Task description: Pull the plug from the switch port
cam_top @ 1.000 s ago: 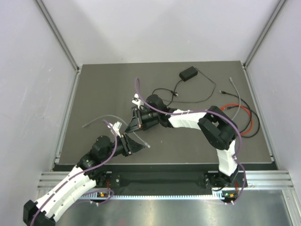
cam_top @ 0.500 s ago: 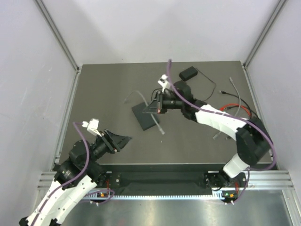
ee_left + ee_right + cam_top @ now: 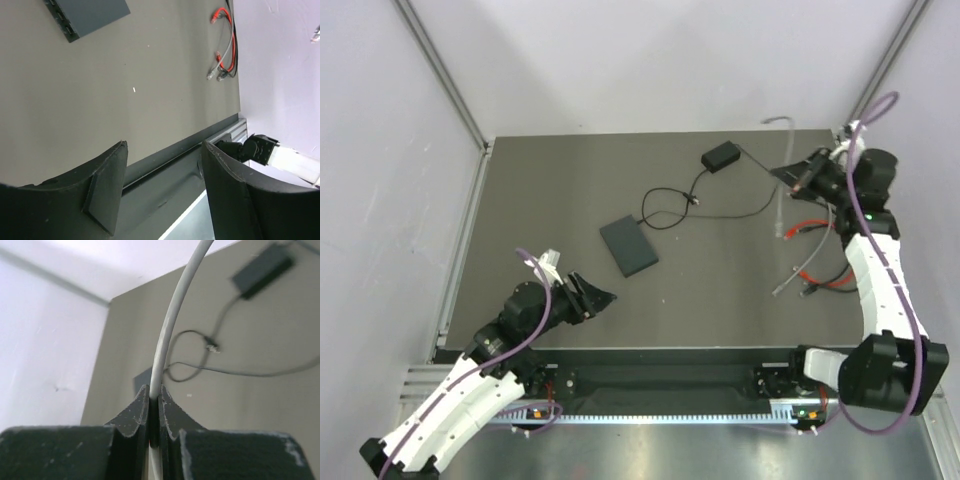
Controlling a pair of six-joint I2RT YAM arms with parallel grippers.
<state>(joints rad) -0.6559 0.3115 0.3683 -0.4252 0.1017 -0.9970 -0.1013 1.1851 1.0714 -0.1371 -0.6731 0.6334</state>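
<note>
The switch [image 3: 628, 246] is a flat black box lying alone mid-table, with a thin black power cord in it; its sockets show in the left wrist view [image 3: 87, 15]. My right gripper [image 3: 792, 176] is raised at the far right, shut on a grey cable [image 3: 778, 215] whose free end hangs below it. In the right wrist view the fingers [image 3: 154, 390] pinch the grey cable [image 3: 172, 315], and a corner of the switch [image 3: 142, 376] shows behind them. My left gripper [image 3: 602, 298] is open and empty near the table's front edge, in front of the switch, its jaws wide apart [image 3: 164, 146].
A small black power brick [image 3: 720, 156] with a thin black cord [image 3: 665, 205] lies at the back. Red, grey and black cables [image 3: 820, 262] lie in a heap at the right edge, also seen in the left wrist view [image 3: 222, 50]. Grey walls enclose the table.
My right gripper has carried the grey cable from the switch over to the far right and lifted it. My left gripper has opened wider near the front edge.
</note>
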